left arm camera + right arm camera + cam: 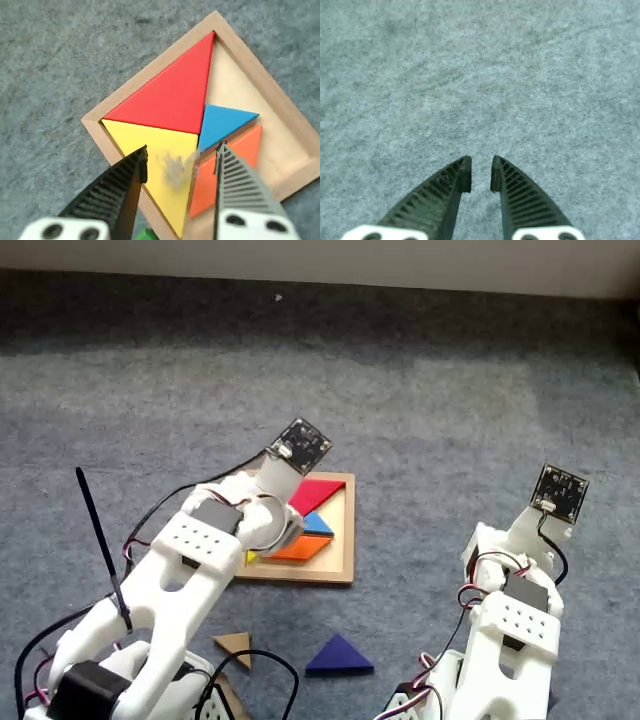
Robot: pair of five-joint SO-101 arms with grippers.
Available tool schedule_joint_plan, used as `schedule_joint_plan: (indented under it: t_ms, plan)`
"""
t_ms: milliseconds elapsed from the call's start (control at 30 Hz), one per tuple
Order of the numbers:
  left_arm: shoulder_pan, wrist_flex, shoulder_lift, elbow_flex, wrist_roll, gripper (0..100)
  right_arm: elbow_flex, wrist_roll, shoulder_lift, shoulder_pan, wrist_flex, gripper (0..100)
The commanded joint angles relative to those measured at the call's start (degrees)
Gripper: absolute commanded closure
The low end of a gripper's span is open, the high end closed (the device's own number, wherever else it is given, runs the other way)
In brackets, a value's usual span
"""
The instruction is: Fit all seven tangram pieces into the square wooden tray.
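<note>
The square wooden tray [300, 580] [260, 65] lies on the carpet at mid-table. In it are a large red triangle [172, 95] [318, 492], a large yellow triangle [150, 140], a small blue triangle [222, 122] [318, 524] and an orange piece [240, 150] [300, 548]. A green sliver [146, 234] peeks out under the wrist. My left gripper [181, 160] hangs open just above the yellow triangle and the orange piece, holding nothing. My right gripper [479, 175] is shut over bare carpet, to the right of the tray.
A dark blue triangle [340, 658] and a tan triangle [236, 646] lie loose on the carpet in front of the tray, between the two arm bases. Another tan piece [230, 700] is partly hidden by the left arm. Grey carpet stretches beyond the tray.
</note>
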Motion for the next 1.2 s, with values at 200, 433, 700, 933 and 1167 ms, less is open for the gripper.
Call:
schedule_joint_plan:
  t_ms: [200, 433, 700, 933, 1167]
  plan:
    - [3.9, -9.3, 6.4, -1.5, 5.9, 77, -0.4, 0.7, -1.3, -0.5, -1.5, 91.8]
    - [3.4, -0.8, 14.5, -8.4, 5.8, 77, -0.3, 0.7, -1.3, -0.5, -1.5, 91.8]
    - [3.3, 11.3, 14.9, -10.4, 2.5, 77, -0.2, 0.7, -1.3, -0.5, -1.5, 91.8]
    - [0.5, 11.7, 8.1, -10.4, 2.5, 77, -0.2, 0.7, -1.3, -0.5, -1.5, 91.8]
    - [2.8, 5.7, 3.8, -10.3, 8.4, 77, -0.3, 0.7, -1.3, -0.5, -1.5, 91.8]
